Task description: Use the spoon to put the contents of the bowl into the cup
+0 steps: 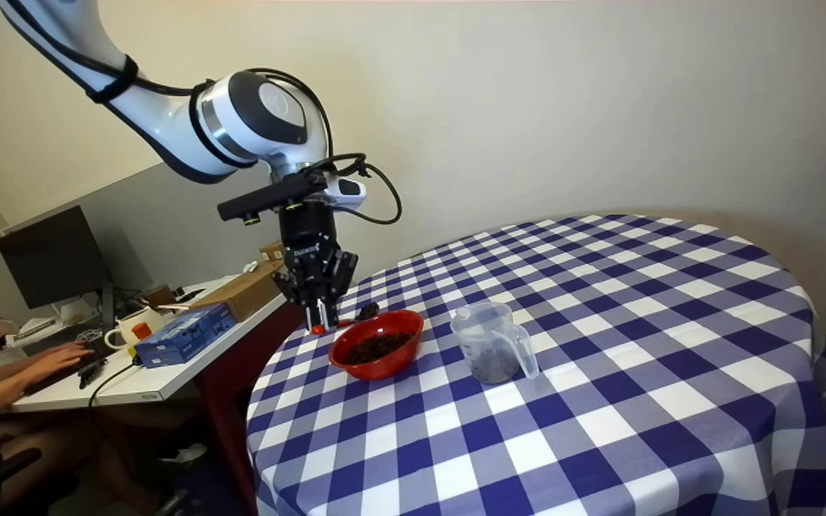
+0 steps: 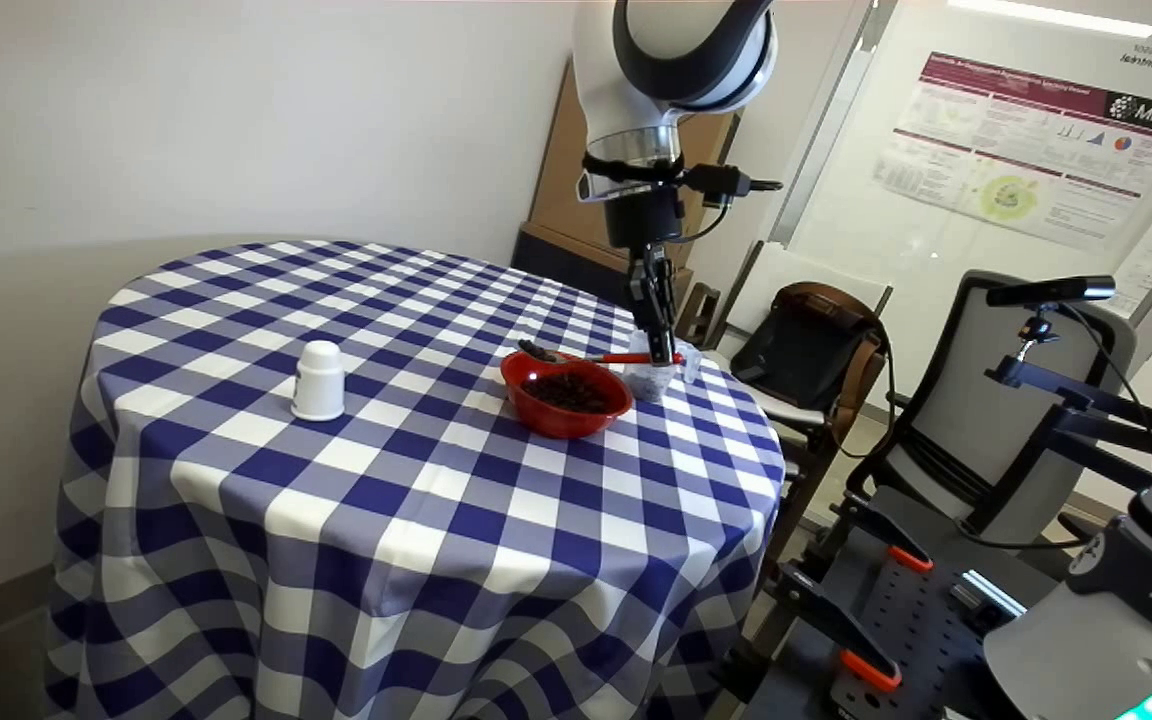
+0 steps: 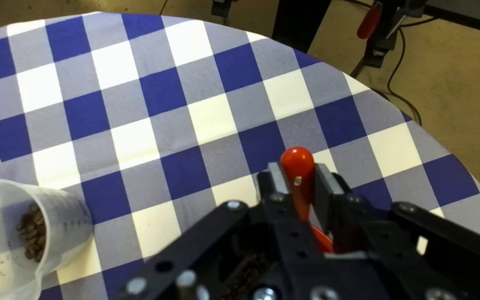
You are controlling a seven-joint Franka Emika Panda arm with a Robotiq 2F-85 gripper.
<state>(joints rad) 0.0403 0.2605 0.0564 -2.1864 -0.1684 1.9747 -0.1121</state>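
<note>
The wrist view had the claw (image 3: 301, 177) closed on the red handle of the spoon (image 3: 297, 161), a jaw on either side and no more gap between them than the handle filled. The handle's rounded end stuck out past the jaws, on the side away from the red bowl (image 1: 377, 371).

In both exterior views the spoon stretched sideways from the claw to the bowl, its dark far end at the rim. Whether it touched that rim could not be told, nor whether the dark part was a load or the spoon's own head.

The claw hung just beside the bowl, low over the checked tablecloth (image 1: 671, 373), and pointed down at a clear tilt. Above it the arm (image 1: 252, 122) sloped in from the upper left of an exterior view, bent at the wrist, its last section tilted.

Dark brown beans (image 1: 378, 349) lay in the bowl. Near it, but apart, the clear cup (image 3: 73, 225) stood upright with beans inside; in an exterior view the claw partly hid it.

Farther along the cloth, well apart from the bowl, a white container (image 2: 321, 385) stood upright. Beyond the tablecloth's edge, in an exterior view, a pale desk (image 1: 155, 380) held a blue box (image 1: 183, 337) and a mug (image 1: 128, 330), with a monitor (image 1: 51, 258) behind them.
</note>
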